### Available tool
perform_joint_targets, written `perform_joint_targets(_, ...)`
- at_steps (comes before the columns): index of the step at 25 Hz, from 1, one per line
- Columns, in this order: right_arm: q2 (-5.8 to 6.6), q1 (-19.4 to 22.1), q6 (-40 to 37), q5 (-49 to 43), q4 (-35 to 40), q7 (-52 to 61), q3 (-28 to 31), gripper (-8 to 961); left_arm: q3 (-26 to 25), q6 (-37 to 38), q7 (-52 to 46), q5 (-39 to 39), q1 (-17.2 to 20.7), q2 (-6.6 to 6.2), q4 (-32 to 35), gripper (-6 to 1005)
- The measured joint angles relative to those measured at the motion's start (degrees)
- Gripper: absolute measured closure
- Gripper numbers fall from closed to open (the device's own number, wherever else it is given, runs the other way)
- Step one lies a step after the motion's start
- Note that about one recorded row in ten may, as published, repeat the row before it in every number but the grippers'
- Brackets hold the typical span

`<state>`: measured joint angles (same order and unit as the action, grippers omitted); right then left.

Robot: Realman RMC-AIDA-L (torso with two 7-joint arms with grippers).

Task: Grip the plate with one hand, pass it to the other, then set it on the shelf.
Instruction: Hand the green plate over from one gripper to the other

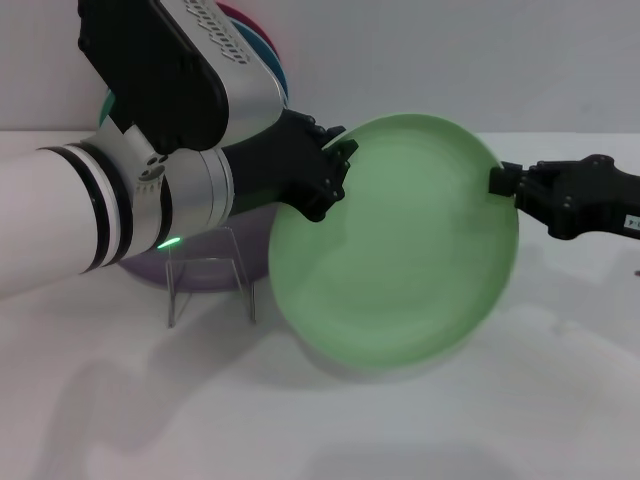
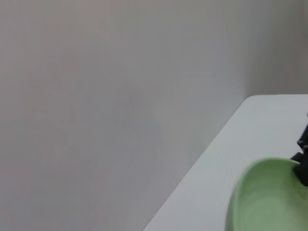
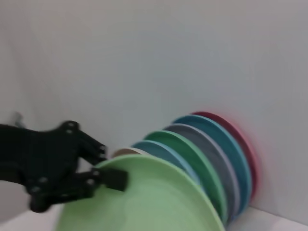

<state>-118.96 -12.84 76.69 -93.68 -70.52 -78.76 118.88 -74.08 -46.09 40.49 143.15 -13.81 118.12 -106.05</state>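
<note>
The light mint-green plate hangs above the table, tilted with its face toward me; it also shows in the wrist views. My right gripper, slim and black, is shut on the plate's right rim. My left gripper, on the thick white and silver arm, is nearly shut on the plate's upper-left rim, one finger on each side of the edge. The clear shelf stands on the table below my left arm, left of the plate.
A lilac plate lies behind the clear rack. A row of upright coloured plates stands against the back wall. White tabletop stretches in front of the plate.
</note>
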Motion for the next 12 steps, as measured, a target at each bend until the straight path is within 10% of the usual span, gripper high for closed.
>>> perform_joint_targets(12,-0.07,0.8,14.0,8.6,13.5,-1.9,17.2,712,0.5,3.6,2.5,-1.0,0.6,0.03,-1.0,928)
